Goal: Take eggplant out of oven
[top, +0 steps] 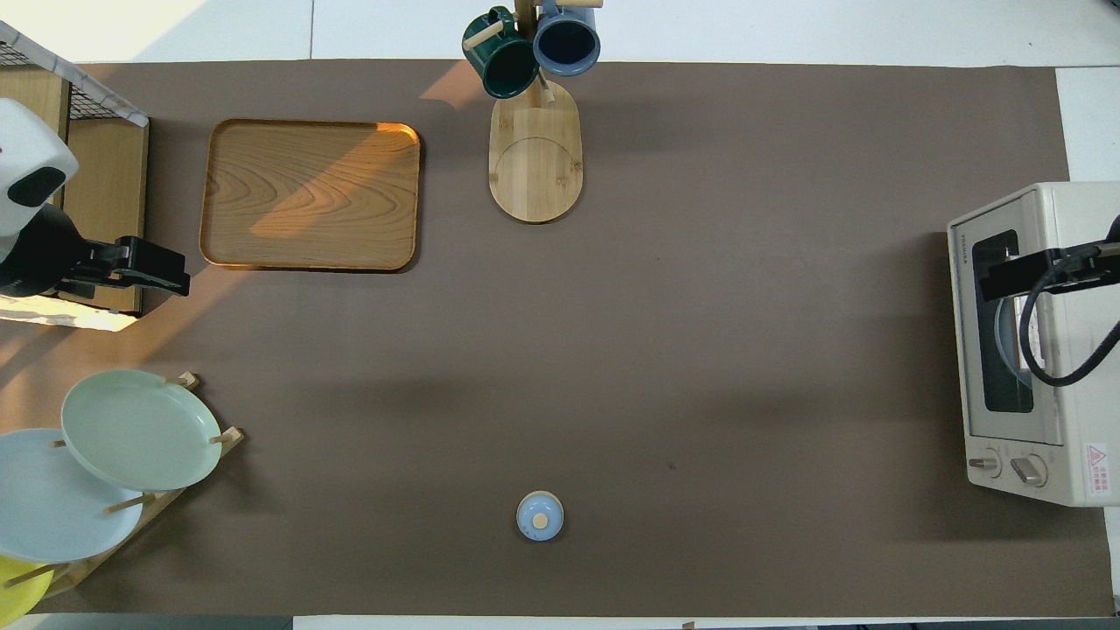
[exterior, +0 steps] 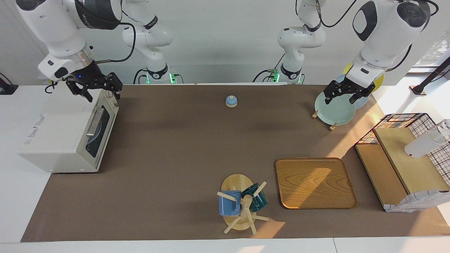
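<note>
– Overhead view, read as a dial: where was the eggplant?

– Not visible. The oven (top: pixel 1081 411) sat at 3 o'clock, at the right arm's end of the bench (top: pixel 700 306), with its door (top: pixel 1006 332) shut and facing 9 o'clock. Through the glass only a pale round shape showed, maybe a plate. I judged the eggplant was inside, so the door had to come down first.

– And the hands?

– The right hand (exterior: pixel 102 95) hung over the oven's top, fingers spread and holding nothing. That put it close to the handle (exterior: pixel 94 123), probably ready for the door. The left hand (exterior: pixel 339 101), also spread and empty, waited at 9 o'clock, between the tray and the plate rack.

– Was there room for the door to drop?

– Plenty. The bench in front of it lay bare toward 9 o'clock. The bell (top: pixel 539 515) at 6 o'clock and the mug tree (top: pixel 534 131) at 12 were well apart from it. The tray (top: pixel 311 194) at 10 o'clock was empty and looked a likely landing place.

– Any edges to mind?

– The oven overhung the brown mat onto the white bench. A hard pull on the handle might have dragged it.
</note>
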Robot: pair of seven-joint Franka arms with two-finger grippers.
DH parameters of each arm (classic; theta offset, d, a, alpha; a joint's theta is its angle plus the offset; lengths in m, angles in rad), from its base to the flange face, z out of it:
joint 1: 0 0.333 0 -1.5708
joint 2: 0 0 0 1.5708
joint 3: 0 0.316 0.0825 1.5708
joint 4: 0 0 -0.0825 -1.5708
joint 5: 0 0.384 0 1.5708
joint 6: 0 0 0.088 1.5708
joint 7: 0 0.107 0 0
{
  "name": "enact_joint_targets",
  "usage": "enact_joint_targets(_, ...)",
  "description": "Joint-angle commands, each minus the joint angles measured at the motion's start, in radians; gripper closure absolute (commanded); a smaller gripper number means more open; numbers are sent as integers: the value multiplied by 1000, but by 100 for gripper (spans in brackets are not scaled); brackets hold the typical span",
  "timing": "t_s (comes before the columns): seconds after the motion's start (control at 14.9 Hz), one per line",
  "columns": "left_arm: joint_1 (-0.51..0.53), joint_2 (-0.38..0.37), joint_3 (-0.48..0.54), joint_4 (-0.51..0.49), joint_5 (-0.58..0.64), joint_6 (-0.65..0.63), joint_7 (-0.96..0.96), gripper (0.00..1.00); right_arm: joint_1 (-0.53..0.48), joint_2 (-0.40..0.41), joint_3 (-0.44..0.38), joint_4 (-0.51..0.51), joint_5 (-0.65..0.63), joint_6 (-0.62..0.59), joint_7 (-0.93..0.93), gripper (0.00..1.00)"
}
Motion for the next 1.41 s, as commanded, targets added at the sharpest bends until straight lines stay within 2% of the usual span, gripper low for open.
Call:
enact_joint_targets(0.0,18,-7,-13,4,0,-7,6,0,-1,-14,4,-7,-6,12,8,0)
enact_joint_targets(0.54,18,-7,-13,4,0,-7,6,0,-7,-19,3,-9,9,10,7,0)
enact_joint_targets(0.6,18,-7,-13,4,-2,-7,6,0,-7,-20,3,-17,9,21,8,18)
enact_joint_targets(0.67,18,-7,-13,4,-2,-7,6,0,-10,-29,1,-33,4,26,11,54)
enact_joint_targets(0.74,18,-7,-13,4,-2,-7,6,0,-12,-43,1,-73,-6,50,4,81)
enact_joint_targets(0.8,18,-7,-13,4,-2,-7,6,0,-12,-66,0,-130,-10,97,2,100)
enact_joint_targets(0.94,18,-7,-13,4,-2,-7,6,0,-13,-108,-2,-229,-57,182,21,100)
enact_joint_targets(1.14,18,-7,-13,4,0,-7,6,0,-18,-112,-2,-283,-187,204,31,100)
enact_joint_targets(1.34,18,-7,-13,4,-2,-7,6,0,-20,-112,-2,-331,-218,245,145,100)
